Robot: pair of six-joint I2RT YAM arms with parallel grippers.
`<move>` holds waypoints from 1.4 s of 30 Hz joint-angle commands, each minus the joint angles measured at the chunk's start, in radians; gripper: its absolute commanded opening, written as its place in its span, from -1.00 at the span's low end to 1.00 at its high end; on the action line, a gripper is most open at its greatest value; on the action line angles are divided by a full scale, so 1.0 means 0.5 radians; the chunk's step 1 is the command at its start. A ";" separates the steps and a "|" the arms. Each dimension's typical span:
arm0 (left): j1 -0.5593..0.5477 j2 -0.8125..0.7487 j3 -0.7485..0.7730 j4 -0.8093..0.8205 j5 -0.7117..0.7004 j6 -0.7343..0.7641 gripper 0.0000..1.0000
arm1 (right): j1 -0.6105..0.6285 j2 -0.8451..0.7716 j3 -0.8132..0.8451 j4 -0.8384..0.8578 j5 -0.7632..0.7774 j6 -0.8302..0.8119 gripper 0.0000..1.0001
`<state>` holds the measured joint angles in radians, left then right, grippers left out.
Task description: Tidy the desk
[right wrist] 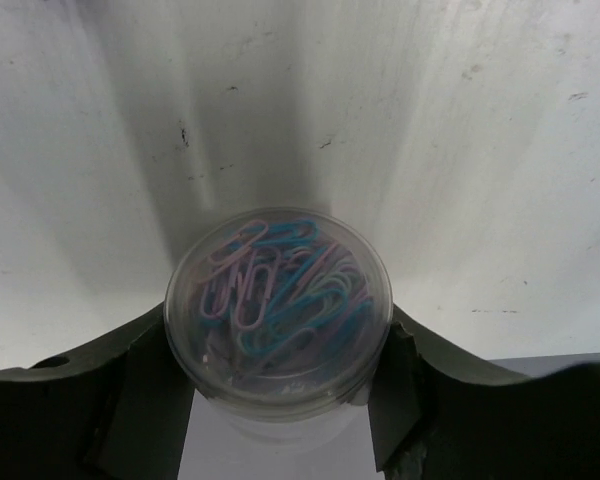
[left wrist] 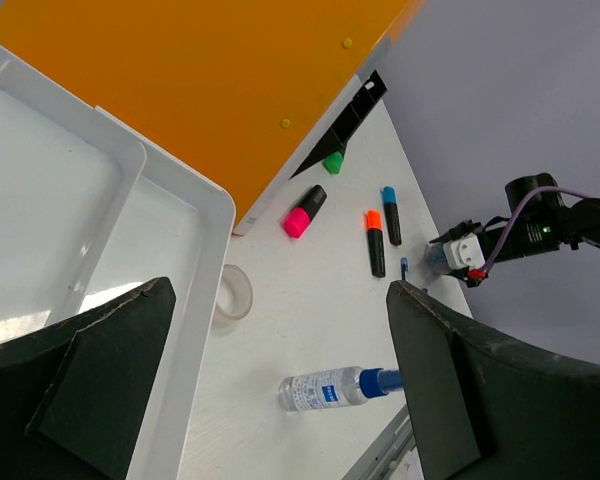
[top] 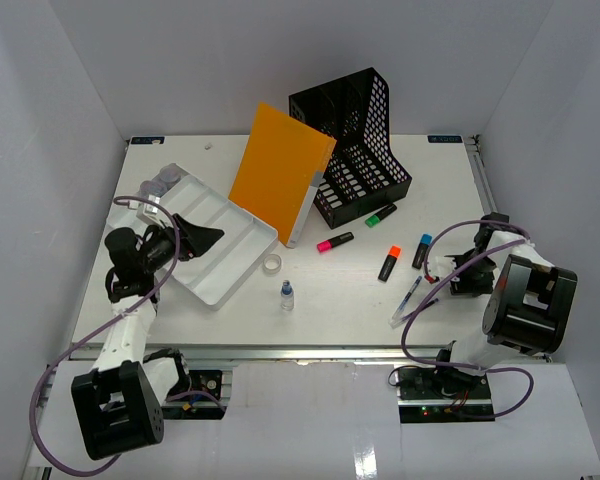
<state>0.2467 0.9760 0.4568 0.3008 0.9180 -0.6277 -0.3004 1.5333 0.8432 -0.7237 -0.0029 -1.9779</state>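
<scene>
The desk (top: pixel 360 315) is a wide white tabletop with a metal rail at its front. My left gripper (top: pixel 198 240) hangs open and empty over the white compartment tray (top: pixel 230 262); in the left wrist view its jaws (left wrist: pixel 278 310) stand wide apart above the tray's edge (left wrist: pixel 195 300). My right gripper (top: pixel 448 270) sits low at the desk's right side. In the right wrist view it (right wrist: pixel 278 345) is shut on a clear round jar of coloured paper clips (right wrist: pixel 278 305), with a finger pressed on each side.
An orange folder (top: pixel 280 172) leans on a black file rack (top: pixel 358 140). Pink (top: pixel 334 242), green (top: pixel 381 214), orange (top: pixel 389 262) and blue (top: pixel 422 250) highlighters, a pen (top: pixel 408 298), a small clear bottle (top: pixel 287 296) and a tape roll (top: pixel 271 263) lie scattered mid-desk.
</scene>
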 commanded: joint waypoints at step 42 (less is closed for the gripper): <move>-1.903 1.052 0.587 1.273 -1.012 -0.997 0.96 | 0.830 -0.364 0.836 -0.351 -2.859 2.257 -0.79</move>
<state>-0.6926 1.4628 0.7128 0.8224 0.4310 -1.0043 0.0748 1.4047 1.2779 -0.9358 -1.3798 -0.8454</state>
